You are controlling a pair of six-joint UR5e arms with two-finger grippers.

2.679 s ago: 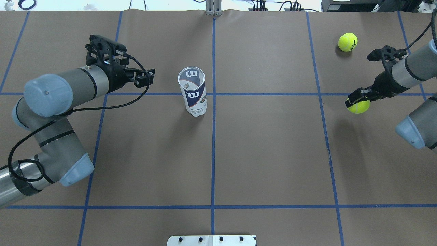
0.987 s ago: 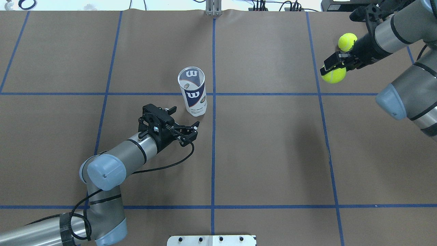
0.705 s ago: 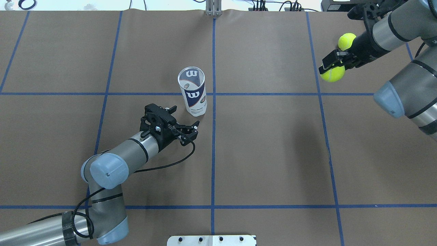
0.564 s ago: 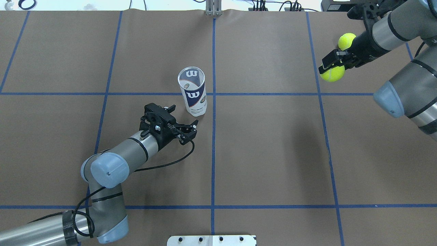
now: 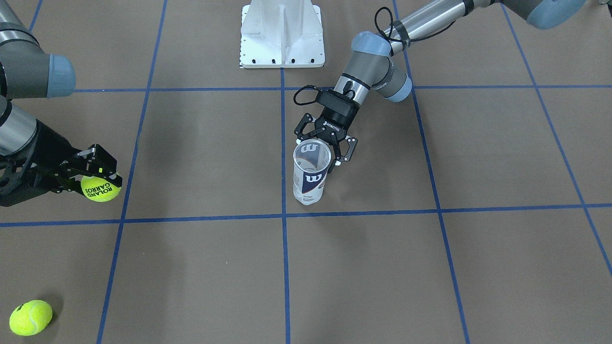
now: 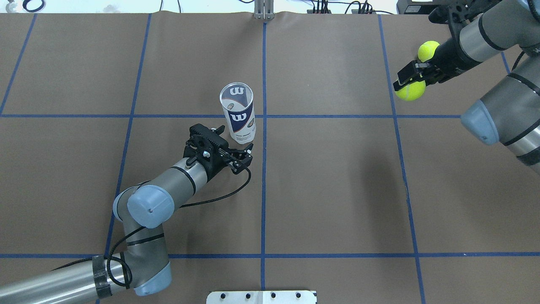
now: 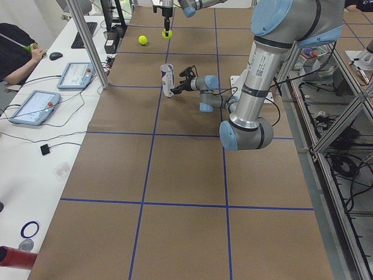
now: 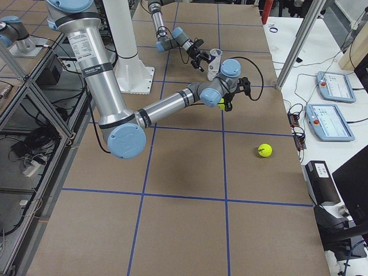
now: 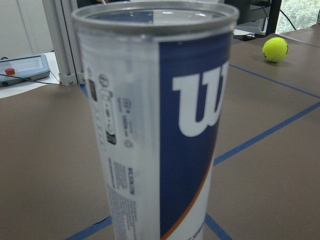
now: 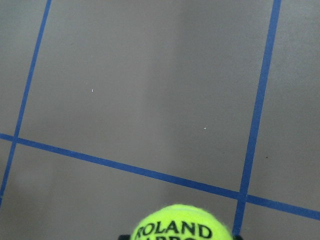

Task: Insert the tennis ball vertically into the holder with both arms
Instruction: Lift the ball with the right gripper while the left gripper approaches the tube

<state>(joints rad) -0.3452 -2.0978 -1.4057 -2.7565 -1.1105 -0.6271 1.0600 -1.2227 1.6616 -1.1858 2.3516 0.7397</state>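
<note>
The left gripper point(image 6: 235, 138) is spread wide and grips nothing. Its fingers point at the lower body of the holder point(image 6: 238, 112). The step in hand is judged to be bracing the holder so that the other arm can drop a ball in.

Fault conditions, as judged from this position:
- The holder is tall, light and appears empty. A finger that meets its wall before the jaws close evenly is likely to push it over or slide it across the table point(image 6: 337, 190).
- Too hard a clamp could squash the thin clear wall, so that the mouth goes oval and the ball jams at the rim.
- A low grip leaves the top free to lean when the ball arrives off centre.

The holder stands upright, mouth up, just left of the table's centre line in the overhead view. It lies directly ahead of the left gripper. Its label fills the left wrist view, so it is very close. Whether it is already between the fingers cannot be told.

The right gripper point(image 6: 406, 82) is pinched on a tennis ball point(image 6: 410, 90), held above the table at the far right, well apart from the holder. A second ball point(image 6: 427, 50) shows just beyond that gripper.
</note>
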